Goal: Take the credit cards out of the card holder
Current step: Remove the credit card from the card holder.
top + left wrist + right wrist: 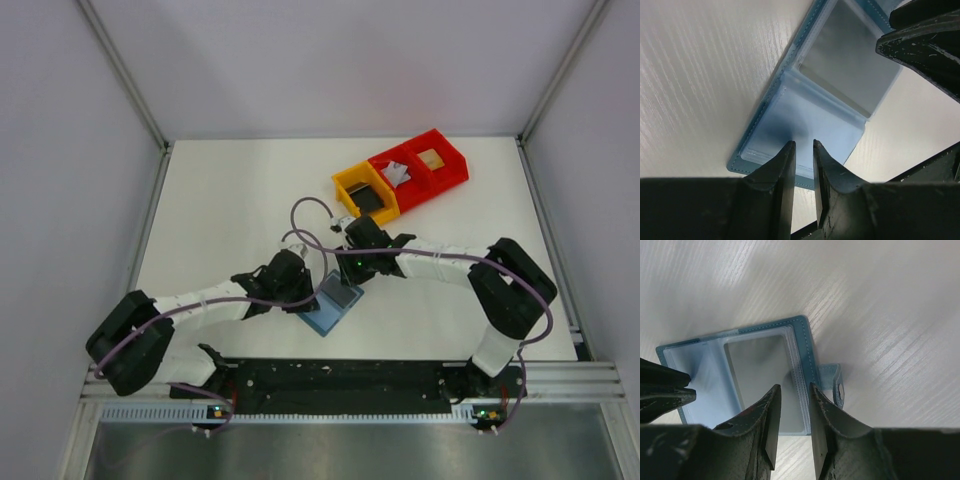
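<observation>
The card holder (333, 303) lies open mid-frame on the tabletop (230, 200) with what looks like a grey card (760, 370) in its sleeve, left tool (804, 144) barely parted just over the other flap, right tool (794, 387) slightly parted and empty over the sleeve edge, so next up is probably nipping that card and sliding it out.

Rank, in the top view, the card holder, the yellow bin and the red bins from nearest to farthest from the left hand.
1. card holder, right at the left hand, table centre.
2. yellow bin, farther back, to the right.
3. red bins, beyond it, rightmost.
</observation>
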